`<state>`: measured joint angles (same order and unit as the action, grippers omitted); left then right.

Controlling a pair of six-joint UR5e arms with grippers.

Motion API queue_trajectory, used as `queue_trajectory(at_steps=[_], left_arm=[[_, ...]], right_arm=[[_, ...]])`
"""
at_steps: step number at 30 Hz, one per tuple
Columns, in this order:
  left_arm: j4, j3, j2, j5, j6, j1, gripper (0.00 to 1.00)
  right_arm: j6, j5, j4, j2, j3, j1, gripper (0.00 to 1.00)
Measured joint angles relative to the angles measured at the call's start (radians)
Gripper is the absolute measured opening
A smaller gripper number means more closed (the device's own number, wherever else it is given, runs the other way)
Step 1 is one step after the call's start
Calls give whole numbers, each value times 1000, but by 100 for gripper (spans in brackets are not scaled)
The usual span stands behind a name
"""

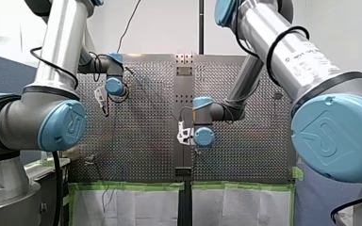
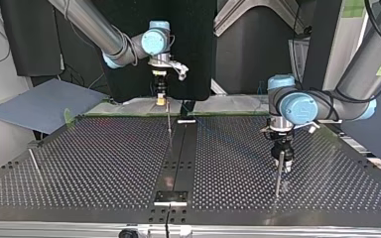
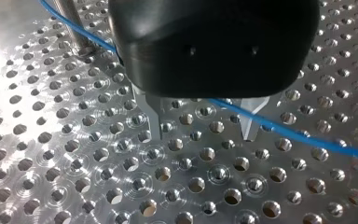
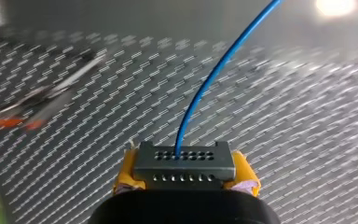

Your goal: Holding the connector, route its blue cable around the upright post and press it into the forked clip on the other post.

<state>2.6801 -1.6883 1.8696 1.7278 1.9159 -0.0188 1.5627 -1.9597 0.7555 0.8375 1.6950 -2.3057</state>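
Observation:
In the right wrist view my right gripper (image 4: 185, 179) is shut on a dark grey connector (image 4: 184, 162) between yellow pads (image 4: 123, 175). A blue cable (image 4: 214, 79) rises out of the connector and curves away. In the top view this gripper (image 2: 161, 100) hangs over the table's far edge, just behind a thin upright post (image 2: 169, 124). My left gripper (image 3: 200, 135) is open close above the perforated plate. The blue cable (image 3: 279, 128) runs across between its metal fingers (image 3: 153, 122), coming from beside a post (image 3: 71, 21). In the top view my left gripper (image 2: 282, 159) sits at a second post (image 2: 278, 179).
A third thin rod (image 2: 34, 161) stands at the top view's left. A dark centre strip (image 2: 178, 158) with a small block (image 2: 170, 198) divides the perforated table (image 2: 89, 163). A grey board (image 2: 39, 104) lies off the far left corner.

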Motion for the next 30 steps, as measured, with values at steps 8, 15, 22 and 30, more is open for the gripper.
queue_trajectory(at_steps=[8, 15, 22, 30], left_arm=[[0, 0, 0, 9, 0, 0, 81], [0, 0, 0, 10, 0, 1, 81], [0, 1, 0, 11, 0, 2, 81], [0, 1, 0, 11, 0, 4, 81]], right_arm=[[58, -72, 73, -72, 73, 2, 0], [90, -99, 129, -128, 129, 9, 0], [114, -101, 194, -193, 190, 30, 0], [140, -100, 259, -259, 153, 61, 0]])
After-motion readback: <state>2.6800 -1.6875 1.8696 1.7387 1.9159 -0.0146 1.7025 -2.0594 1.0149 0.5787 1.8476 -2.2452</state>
